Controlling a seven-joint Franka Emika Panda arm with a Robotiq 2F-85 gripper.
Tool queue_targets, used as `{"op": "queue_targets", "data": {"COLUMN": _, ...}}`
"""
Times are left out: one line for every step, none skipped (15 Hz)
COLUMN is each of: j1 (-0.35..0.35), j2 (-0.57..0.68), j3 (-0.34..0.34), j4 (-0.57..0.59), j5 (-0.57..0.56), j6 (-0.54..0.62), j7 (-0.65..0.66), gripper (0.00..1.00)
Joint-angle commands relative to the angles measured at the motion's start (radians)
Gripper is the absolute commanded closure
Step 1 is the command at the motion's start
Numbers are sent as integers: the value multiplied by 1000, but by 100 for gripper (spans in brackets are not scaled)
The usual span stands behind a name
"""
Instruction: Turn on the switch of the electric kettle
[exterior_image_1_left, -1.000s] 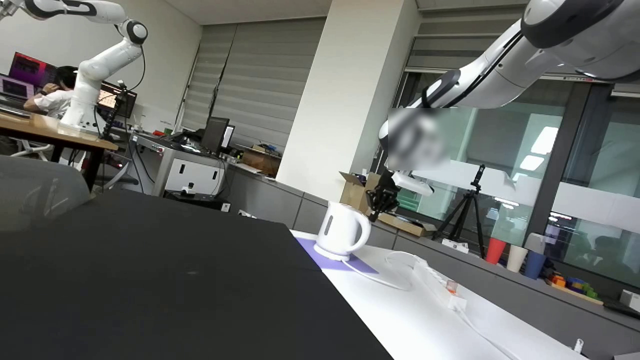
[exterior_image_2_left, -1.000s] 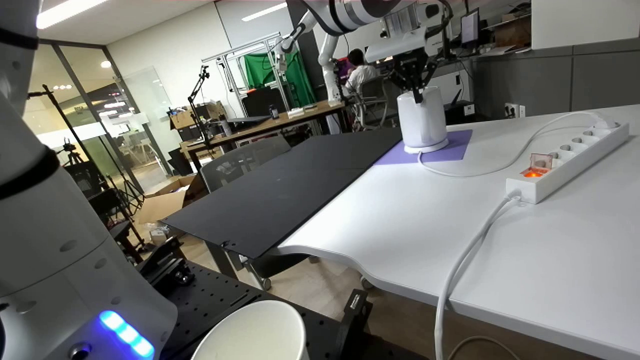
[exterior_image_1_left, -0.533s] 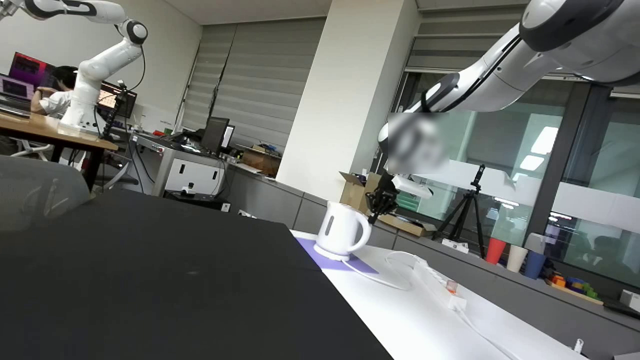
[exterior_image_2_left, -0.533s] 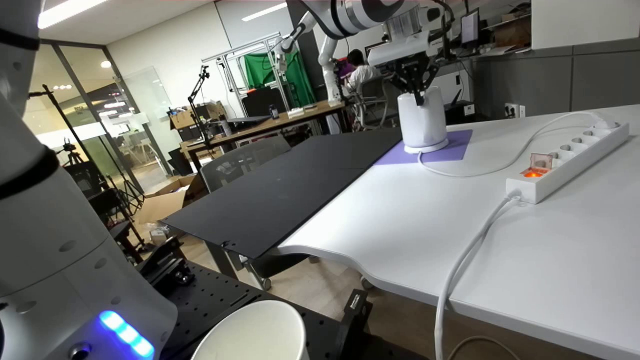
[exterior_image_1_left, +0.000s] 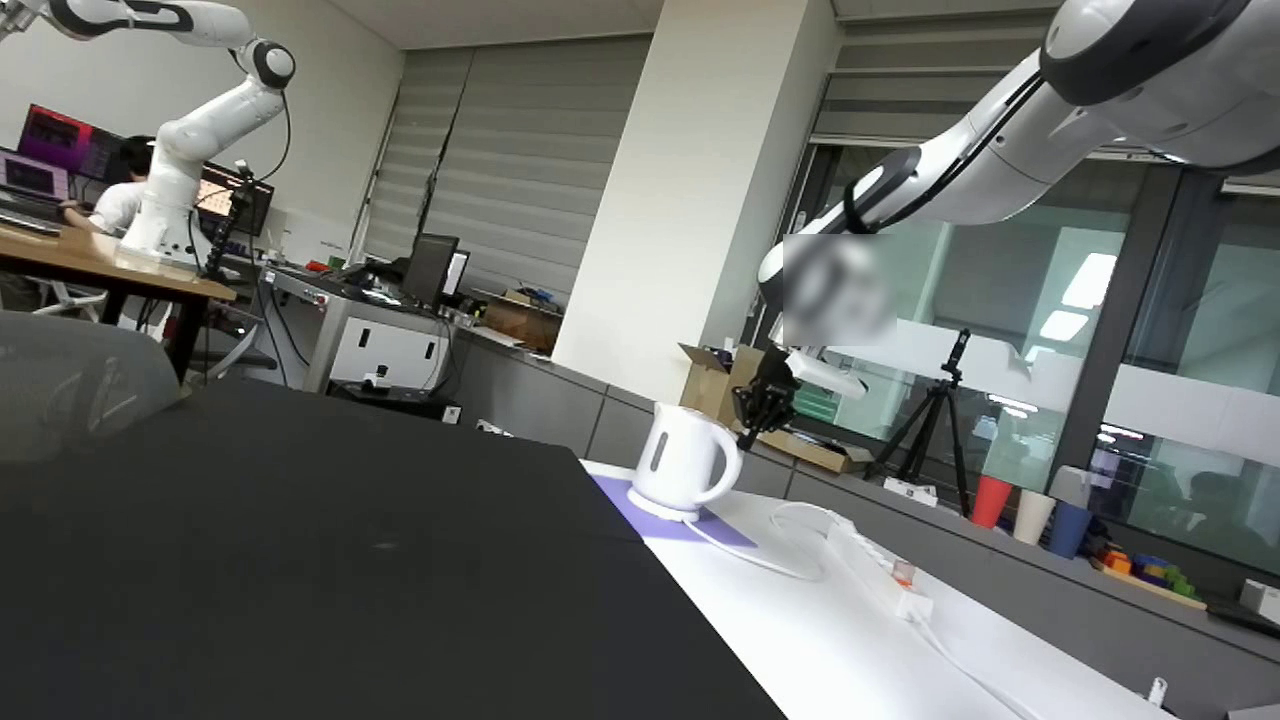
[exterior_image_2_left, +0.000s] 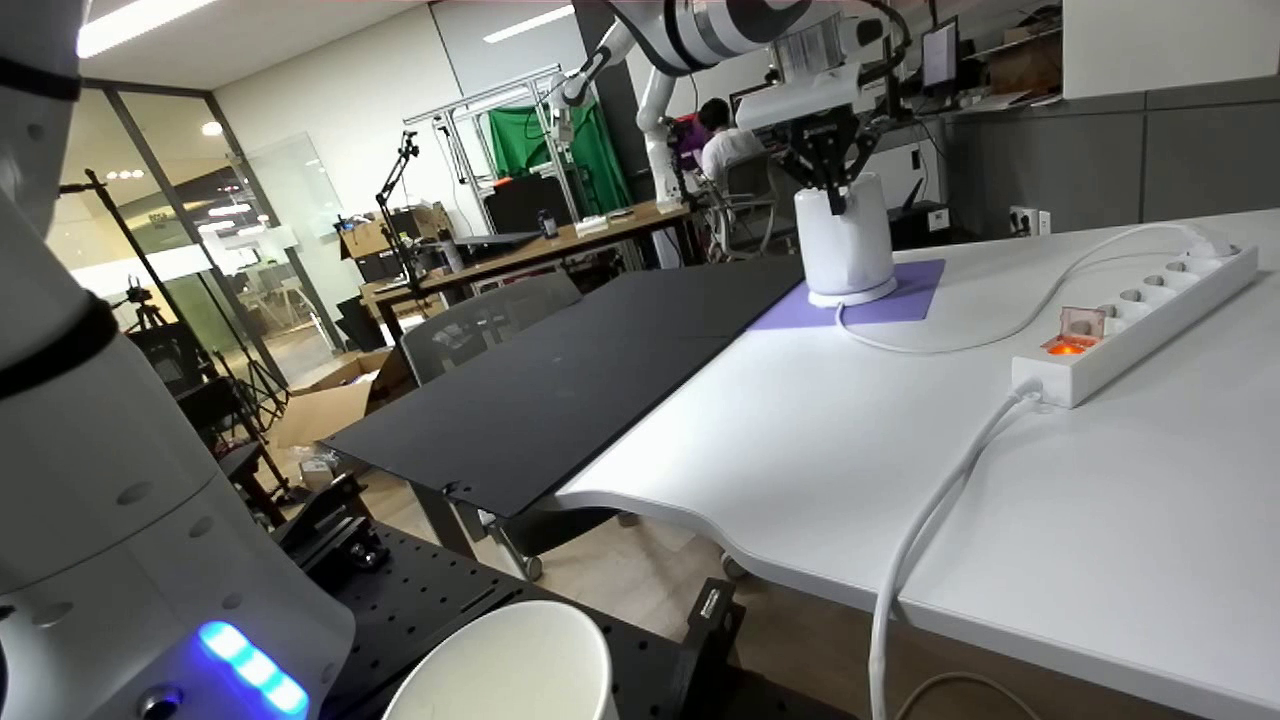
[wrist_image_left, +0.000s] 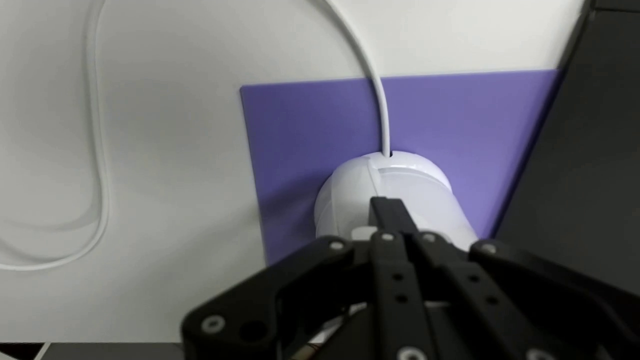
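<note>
the white electric kettle (exterior_image_1_left: 680, 460) stands upright on a purple mat (wrist_image_left: 310, 115) at the far corner of the white desk (exterior_image_2_left: 780, 440), beside the black panel (exterior_image_2_left: 560, 390); its contents are hidden. by its loop handle (exterior_image_1_left: 732, 462), the gripper (wrist_image_left: 392, 212) has its fingers pressed together; whether they touch it i cannot tell. the tips sit slightly lower than a second ago, the kettle unmoved. the wrist view shows the power cord (wrist_image_left: 384, 120) entering low on the kettle; an exterior view shows the handle's full loop. a power strip (exterior_image_2_left: 1160, 320), its switch (exterior_image_2_left: 1068, 348) lit orange, lies toward the desk edge opposite the panel. in an exterior view a cardboard box (exterior_image_1_left: 708, 385) holds something dark; in an exterior view a cream cup (exterior_image_2_left: 505, 670) shows its inner wall.
</note>
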Motion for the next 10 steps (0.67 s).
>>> {"op": "queue_targets", "data": {"j1": 4, "j2": 2, "j3": -2, "j4": 58, "j5": 8, "j6": -76, "j7": 24, "gripper": 100}}
{"op": "queue_targets", "data": {"j1": 5, "j2": 1, "j3": -2, "j4": 64, "j5": 9, "j6": -79, "j7": 22, "gripper": 100}}
{"op": "queue_targets", "data": {"j1": 7, "j2": 1, "j3": -4, "j4": 68, "j5": 7, "j6": -74, "j7": 21, "gripper": 100}}
{"op": "queue_targets", "data": {"j1": 6, "j2": 3, "j3": -3, "j4": 73, "j5": 8, "j6": -65, "j7": 19, "gripper": 100}}
{"op": "queue_targets", "data": {"j1": 4, "j2": 5, "j3": -1, "j4": 75, "j5": 10, "j6": -50, "j7": 13, "gripper": 100}}
{"op": "queue_targets", "data": {"j1": 3, "j2": 9, "j3": -1, "j4": 78, "j5": 11, "j6": -41, "j7": 12, "gripper": 100}}
{"op": "queue_targets", "data": {"j1": 3, "j2": 12, "j3": -1, "j4": 82, "j5": 10, "j6": -40, "j7": 12, "gripper": 100}}
{"op": "queue_targets", "data": {"j1": 2, "j2": 15, "j3": -1, "j4": 85, "j5": 11, "j6": -43, "j7": 13, "gripper": 100}}
{"op": "queue_targets", "data": {"j1": 2, "j2": 17, "j3": -1, "j4": 87, "j5": 11, "j6": -46, "j7": 13, "gripper": 100}}
{"op": "queue_targets", "data": {"j1": 2, "j2": 18, "j3": -2, "j4": 87, "j5": 10, "j6": -46, "j7": 14, "gripper": 100}}
